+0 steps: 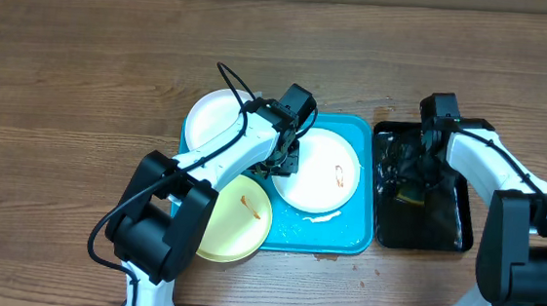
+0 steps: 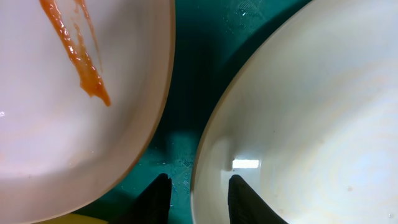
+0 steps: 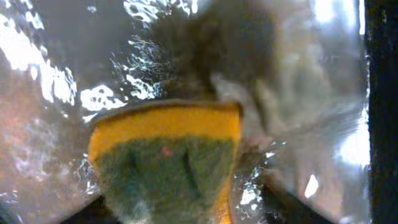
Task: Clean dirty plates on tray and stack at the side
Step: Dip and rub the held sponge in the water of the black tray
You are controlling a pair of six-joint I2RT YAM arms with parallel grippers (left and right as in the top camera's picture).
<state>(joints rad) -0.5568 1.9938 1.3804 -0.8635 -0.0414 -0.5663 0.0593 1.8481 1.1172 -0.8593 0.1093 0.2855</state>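
Note:
A white plate (image 1: 319, 171) lies on the turquoise tray (image 1: 345, 239). My left gripper (image 1: 285, 162) is part open around its left rim. In the left wrist view one finger sits inside the white plate (image 2: 298, 106) and the other outside over the tray (image 2: 186, 81), with the left gripper (image 2: 198, 186) astride the rim. Beside it is a pale plate (image 2: 56, 124) with an orange-red smear. A second white plate (image 1: 215, 119) lies at the tray's upper left, and a pale yellow plate (image 1: 234, 220) with a smear at its lower left. My right gripper (image 1: 411, 176) hangs open over a sponge.
A black tray (image 1: 448, 235) holding water stands right of the turquoise one. In it lies a yellow sponge (image 3: 165, 162) with a green scouring face, between the open fingers of the right gripper (image 3: 180, 211). A white streak marks the turquoise tray's floor near its front edge.

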